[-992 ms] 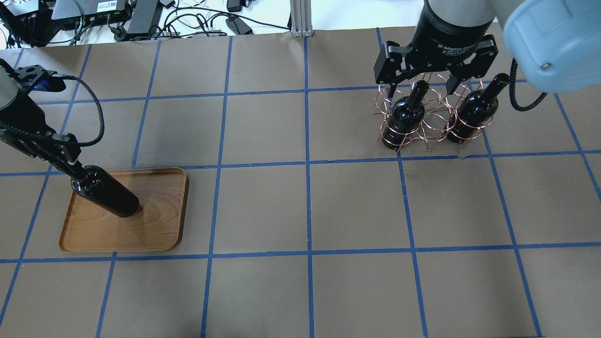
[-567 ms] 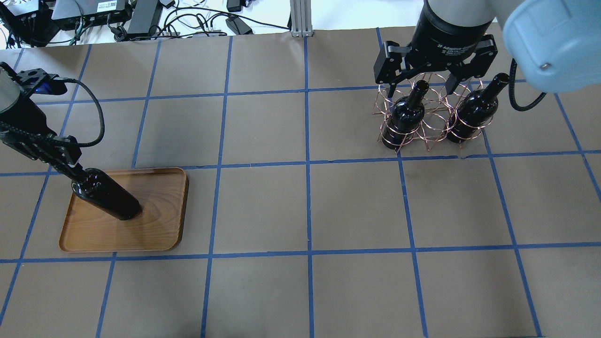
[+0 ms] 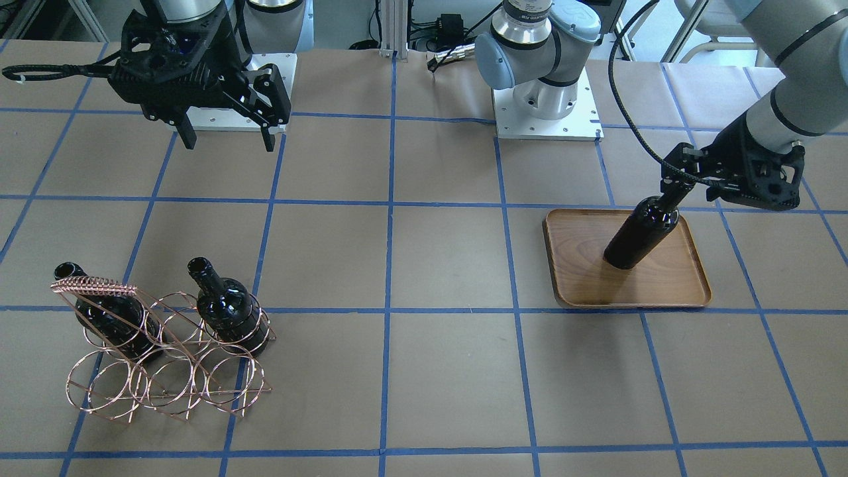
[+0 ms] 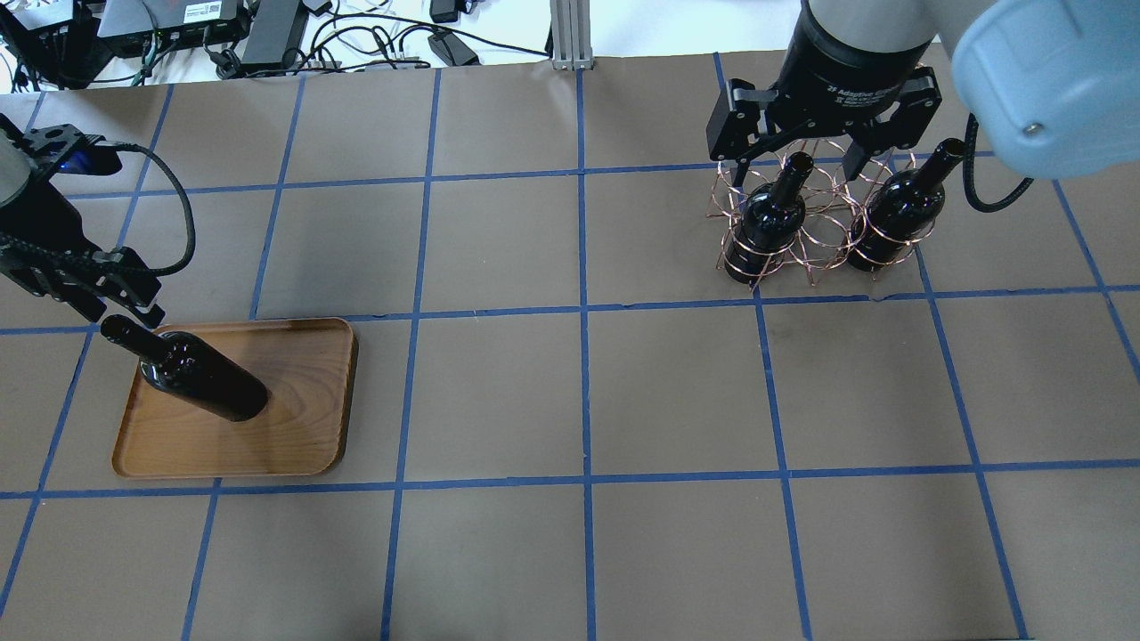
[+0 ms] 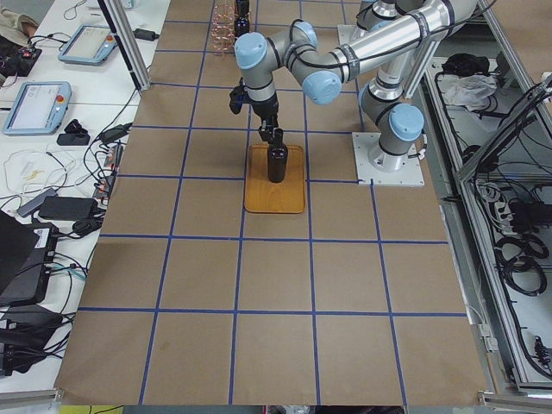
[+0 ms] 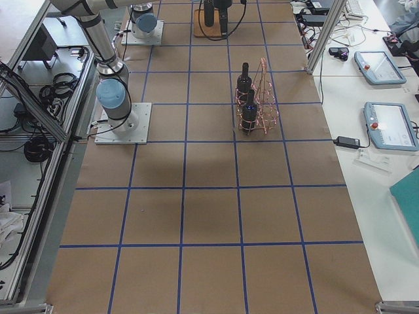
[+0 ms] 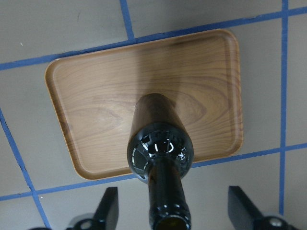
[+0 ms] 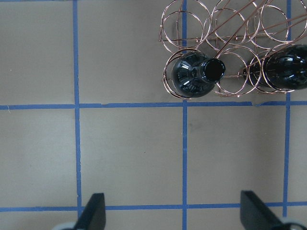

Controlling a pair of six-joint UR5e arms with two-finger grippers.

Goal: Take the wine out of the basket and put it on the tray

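One wine bottle (image 4: 200, 374) stands upright on the wooden tray (image 4: 303, 418), also seen in the front view (image 3: 639, 232) and the left wrist view (image 7: 160, 143). My left gripper (image 4: 120, 312) is open just above its mouth, with a finger on each side of the neck and apart from it (image 7: 175, 215). Two more wine bottles (image 4: 770, 223) (image 4: 895, 218) stand in the copper wire basket (image 4: 819, 231). My right gripper (image 4: 799, 165) is open and empty, high above the table on the robot's side of the basket (image 8: 230, 28).
The tray (image 3: 583, 278) lies on the brown paper table with blue tape lines. The basket's coiled handle (image 3: 93, 286) sticks up over one bottle. Cables and boxes lie beyond the table's far edge (image 4: 267, 36).
My left gripper has opened and let go of the bottle's neck. The bottle stays standing on the tray. The right arm has hardly moved.
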